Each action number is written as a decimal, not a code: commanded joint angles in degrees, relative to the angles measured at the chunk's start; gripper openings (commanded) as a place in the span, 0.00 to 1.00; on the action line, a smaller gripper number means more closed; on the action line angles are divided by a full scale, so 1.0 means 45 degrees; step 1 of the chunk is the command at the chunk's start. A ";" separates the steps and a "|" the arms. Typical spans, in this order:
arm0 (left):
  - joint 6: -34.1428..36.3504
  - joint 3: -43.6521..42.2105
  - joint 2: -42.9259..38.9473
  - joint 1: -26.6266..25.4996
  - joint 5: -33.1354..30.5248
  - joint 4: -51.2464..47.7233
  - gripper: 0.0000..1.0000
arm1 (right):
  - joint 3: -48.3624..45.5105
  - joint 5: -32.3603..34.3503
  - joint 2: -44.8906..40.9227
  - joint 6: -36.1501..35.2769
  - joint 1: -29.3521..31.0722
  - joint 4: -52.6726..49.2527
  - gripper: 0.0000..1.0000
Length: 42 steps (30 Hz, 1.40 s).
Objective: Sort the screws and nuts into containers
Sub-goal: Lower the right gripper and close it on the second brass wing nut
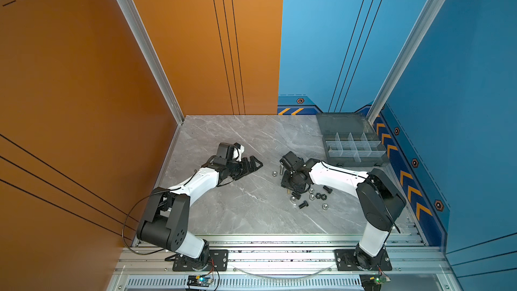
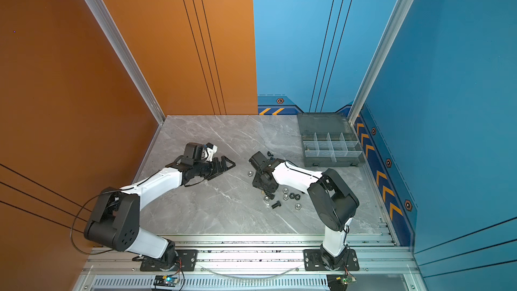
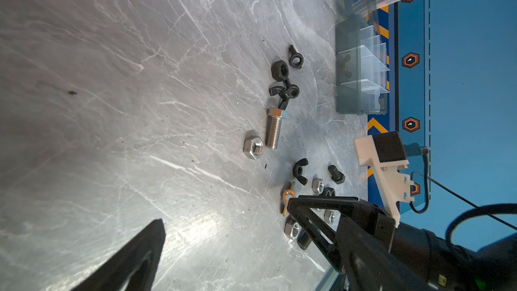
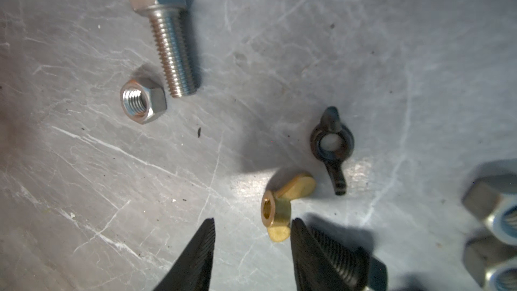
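Note:
In the right wrist view my right gripper [image 4: 253,221] stands open just over the table. A brass wing nut [image 4: 279,208] lies at its tips, against one finger [image 4: 307,244] and well apart from the other. Beside it lie a black wing nut [image 4: 333,146], a silver nut [image 4: 142,102] and the long silver screw [image 4: 170,43]. Black screws [image 1: 303,205] and several more nuts [image 1: 318,195] lie scattered by the right arm. My left gripper [image 3: 223,214] is open and empty, left of the pile [image 1: 251,165]. The organiser's containers [image 1: 355,149] sit at the back right, lid open.
A brass-coloured piece [image 3: 347,61] shows through the organiser's near wall. More black wing nuts and a black nut [image 3: 280,69] lie between the silver screw and the box. The blue side wall [image 1: 419,163] runs close behind the organiser.

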 commanded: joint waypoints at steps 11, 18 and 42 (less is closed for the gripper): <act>0.0250 -0.0206 0.0049 0.0111 0.0386 0.0017 0.98 | -0.0012 0.0581 0.0246 0.0337 -0.0070 -0.0304 0.46; 0.0266 -0.0303 0.0051 0.0130 0.0309 0.0013 0.98 | 0.0017 0.0685 0.0409 0.0356 -0.0109 -0.0185 0.44; 0.0201 -0.0222 0.0148 0.0150 0.0268 0.0036 0.97 | 0.0169 0.0499 0.1066 0.0240 -0.0148 0.0206 0.32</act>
